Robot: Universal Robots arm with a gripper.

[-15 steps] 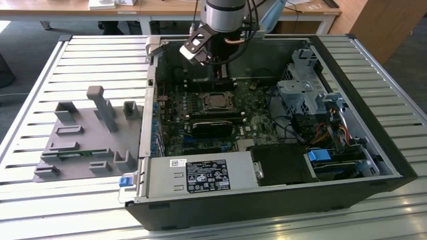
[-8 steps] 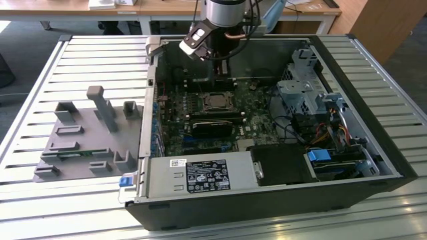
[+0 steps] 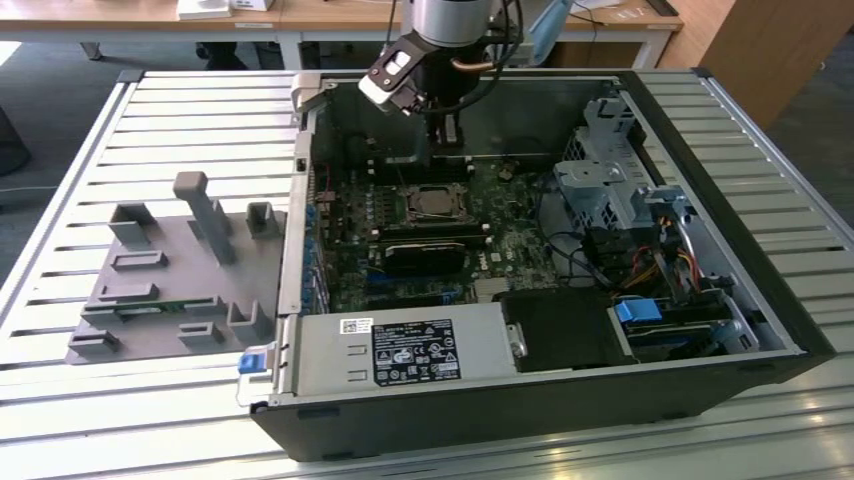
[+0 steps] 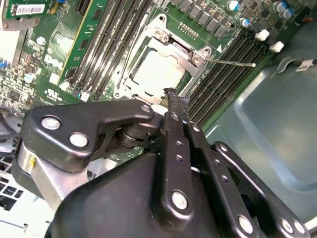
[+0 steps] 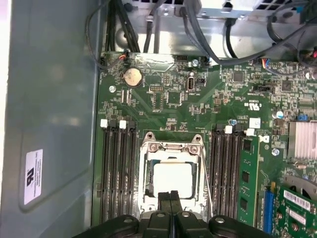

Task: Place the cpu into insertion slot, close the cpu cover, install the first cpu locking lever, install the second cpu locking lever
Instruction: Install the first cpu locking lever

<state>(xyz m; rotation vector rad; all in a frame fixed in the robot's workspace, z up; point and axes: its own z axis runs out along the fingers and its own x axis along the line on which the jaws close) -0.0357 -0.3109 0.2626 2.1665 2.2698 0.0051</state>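
Note:
The cpu point(image 5: 172, 178) is a pale square lying in the socket on the green motherboard, also seen at cpu point(image 4: 157, 73) and as a small grey square, cpu point(image 3: 434, 203), in the exterior view. The silver cpu cover point(image 5: 171, 148) lies down around it, and the chip shows through its window. A thin wire locking lever point(image 4: 233, 62) sticks out from the socket's corner over the memory slots; in the first wrist view this lever point(image 5: 204, 173) runs along the socket's side. My gripper point(image 5: 171, 196) hangs just above the socket's edge, its black fingers point(image 4: 174, 106) shut together on nothing.
The open computer case point(image 3: 747, 300) lies on a slatted metal table. Memory slots point(image 5: 119, 173) flank the socket on both sides. A black card point(image 3: 427, 255) sits near the socket, and a drive cage point(image 3: 601, 190) with cables lies on the exterior view's right. A grey fixture point(image 3: 160, 280) stands outside the case.

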